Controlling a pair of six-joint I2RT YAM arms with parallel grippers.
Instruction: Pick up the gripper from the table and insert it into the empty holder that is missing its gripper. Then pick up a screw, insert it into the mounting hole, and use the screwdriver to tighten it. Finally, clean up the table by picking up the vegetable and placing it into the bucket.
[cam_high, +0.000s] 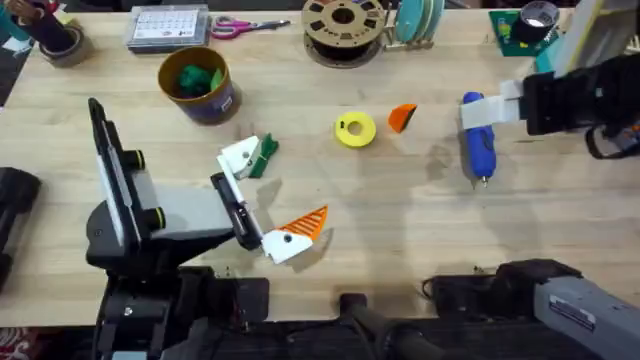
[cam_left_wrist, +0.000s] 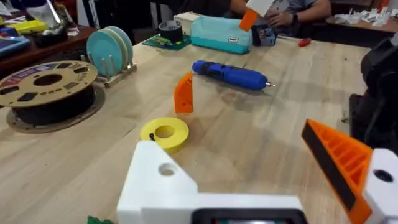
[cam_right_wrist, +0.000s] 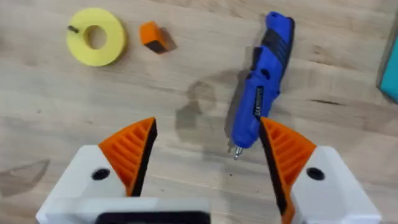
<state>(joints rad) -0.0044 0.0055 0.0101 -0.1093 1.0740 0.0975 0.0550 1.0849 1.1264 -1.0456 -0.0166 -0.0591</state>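
My left gripper (cam_high: 262, 200) rests low on the table with its jaws spread wide and holding nothing: 1 finger carries its orange ribbed pad (cam_high: 305, 222), the other is a bare white holder (cam_high: 238, 157) with an open mounting hole. The dark green vegetable (cam_high: 266, 152) lies touching that bare holder, and the bucket (cam_high: 198, 84), bright green lumps inside it, stands beyond it, toward the far left of the table.

Toward the middle, the yellow disc (cam_high: 354, 129) sits just beside the loose orange gripper (cam_high: 401, 117), which is untouched, so I judge step 1 not yet done.

Further right, the blue screwdriver (cam_high: 478, 138) lies flat, tip pointing toward my bases. My right gripper (cam_right_wrist: 208, 155) hangs above the table with both orange pads parted and empty, the screwdriver's tip showing in the gap between them.

Next I need the right gripper carried across past the screwdriver to the orange wedge, then closed on its flanks so the ribbed face stays free for seating. The disc crowds 1 side of that approach. I cannot make out a screw with any certainty.
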